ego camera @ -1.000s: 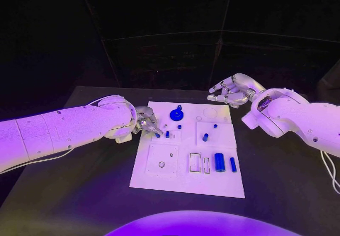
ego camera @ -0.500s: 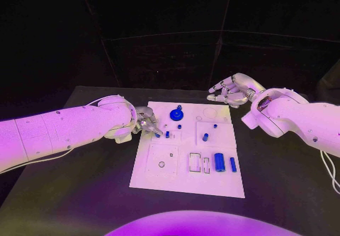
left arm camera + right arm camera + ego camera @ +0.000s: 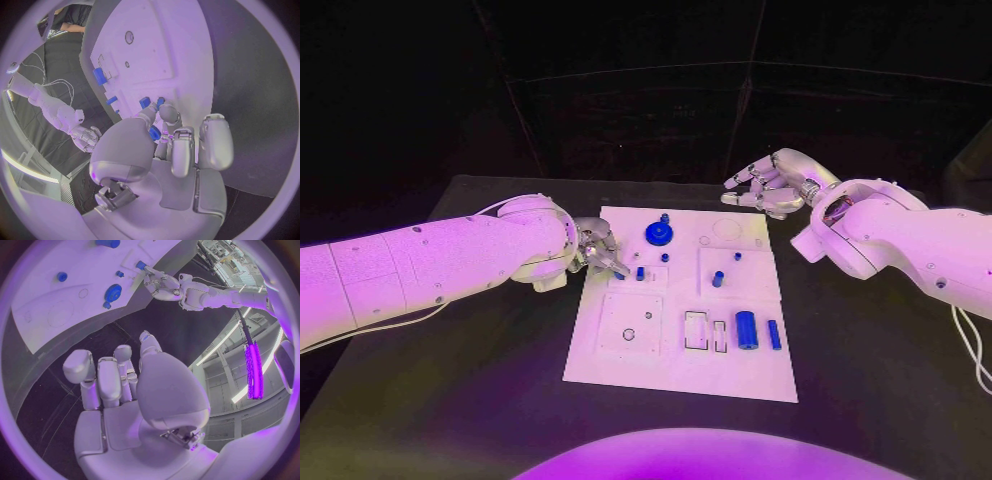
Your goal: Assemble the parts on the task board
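The white task board [image 3: 678,355] lies in the middle of the black table. My left hand [image 3: 599,250] is over the board's left edge and pinches a small blue peg [image 3: 154,133] between thumb and fingertip. Two more short blue pegs [image 3: 145,102] stand in the board just in front of those fingertips. A blue gear [image 3: 658,236] sits near the far edge, and a blue cylinder [image 3: 747,325] and a thin blue bar [image 3: 773,334] lie at the near right. My right hand [image 3: 769,185] hovers beyond the board's far right corner, fingers apart and holding nothing.
Rectangular cut-outs [image 3: 697,330] and a square plate with a round hole [image 3: 629,334] mark the board's near half. In the right wrist view the board [image 3: 56,305], the gear [image 3: 114,291] and my left hand [image 3: 164,286] appear past my right hand [image 3: 125,385]. Bare black table [image 3: 877,360] surrounds the board.
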Robot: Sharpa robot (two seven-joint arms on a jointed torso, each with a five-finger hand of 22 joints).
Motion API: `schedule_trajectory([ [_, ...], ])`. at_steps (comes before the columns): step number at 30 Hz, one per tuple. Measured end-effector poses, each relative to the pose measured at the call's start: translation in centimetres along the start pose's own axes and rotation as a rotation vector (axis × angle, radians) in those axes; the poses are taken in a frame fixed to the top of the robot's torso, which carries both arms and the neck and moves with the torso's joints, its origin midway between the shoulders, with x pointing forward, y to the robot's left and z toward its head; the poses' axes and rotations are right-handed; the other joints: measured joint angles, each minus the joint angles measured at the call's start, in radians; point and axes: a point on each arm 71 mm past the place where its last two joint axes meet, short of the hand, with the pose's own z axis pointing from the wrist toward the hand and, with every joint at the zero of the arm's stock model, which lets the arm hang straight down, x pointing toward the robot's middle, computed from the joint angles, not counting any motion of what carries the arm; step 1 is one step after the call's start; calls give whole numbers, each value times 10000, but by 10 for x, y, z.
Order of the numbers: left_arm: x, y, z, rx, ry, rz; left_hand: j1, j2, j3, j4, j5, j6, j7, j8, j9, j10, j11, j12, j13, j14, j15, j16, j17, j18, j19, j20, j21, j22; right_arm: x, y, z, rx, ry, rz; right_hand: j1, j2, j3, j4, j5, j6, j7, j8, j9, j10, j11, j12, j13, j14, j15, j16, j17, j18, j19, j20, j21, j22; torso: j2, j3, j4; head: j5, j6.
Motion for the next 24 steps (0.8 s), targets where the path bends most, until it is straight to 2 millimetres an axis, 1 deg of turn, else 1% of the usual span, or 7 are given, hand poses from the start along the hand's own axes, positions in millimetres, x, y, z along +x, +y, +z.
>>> schedule_trajectory([
  [11,0,-1,0,3,0,0,-2,-2,82,82,-10,0,0,44,71,2,6,1,69,0,0,0,0,0,0,0,0,28,0,0,0,-4,0,0,0,0,0,0,0,0,0,0,0,0,0,0,0,0,0,0,0,0,0,0,0,1,1,0,0,-10,-8],
  [13,0,-1,1,5,3,-6,-78,-78,113,110,-10,1,-1,44,205,33,34,41,82,0,0,0,0,0,0,0,0,28,0,0,0,-4,0,0,0,0,0,0,0,0,0,0,0,0,0,0,0,0,0,0,0,-1,0,0,0,1,1,1,0,-11,-9],
  [14,0,-1,1,8,7,-7,-145,-145,222,58,-10,1,-1,48,294,37,31,43,96,0,0,0,0,0,0,0,0,36,0,0,0,-4,0,0,0,0,0,0,0,0,0,0,0,0,0,0,0,0,0,0,0,0,0,0,0,1,1,3,0,-11,-9],
  [16,0,-2,1,7,10,-12,-424,-287,723,-299,-10,3,-2,100,341,93,12,87,111,0,0,0,0,1,2,-2,0,57,0,0,0,-4,0,0,0,0,0,0,0,0,0,0,0,0,0,0,0,0,0,0,0,-1,0,0,0,1,1,5,0,-20,-1],
  [18,0,-2,2,2,10,-16,-628,-353,990,-454,-11,39,-35,122,348,129,-19,87,117,0,0,0,0,0,29,-29,0,66,0,0,0,-5,0,0,0,0,0,0,0,0,0,0,0,0,0,0,0,0,0,0,0,0,0,0,0,1,1,6,-1,-28,0],
  [21,0,-2,2,-20,12,-28,-855,-444,1251,-532,-11,42,-36,161,372,144,-6,146,128,0,0,0,0,0,29,-29,0,67,0,0,0,-9,3,2,0,0,0,0,0,0,0,0,0,0,0,0,0,0,0,0,0,0,0,0,0,1,3,6,-4,-36,1],
  [24,0,-2,3,-38,15,-40,-917,-506,1278,-522,-11,78,-71,169,387,146,-5,147,127,0,0,0,0,0,29,-29,0,79,0,0,0,-10,3,2,0,0,0,0,0,0,0,0,0,0,0,0,0,0,0,0,0,0,0,0,0,1,6,8,-6,-43,1],
])
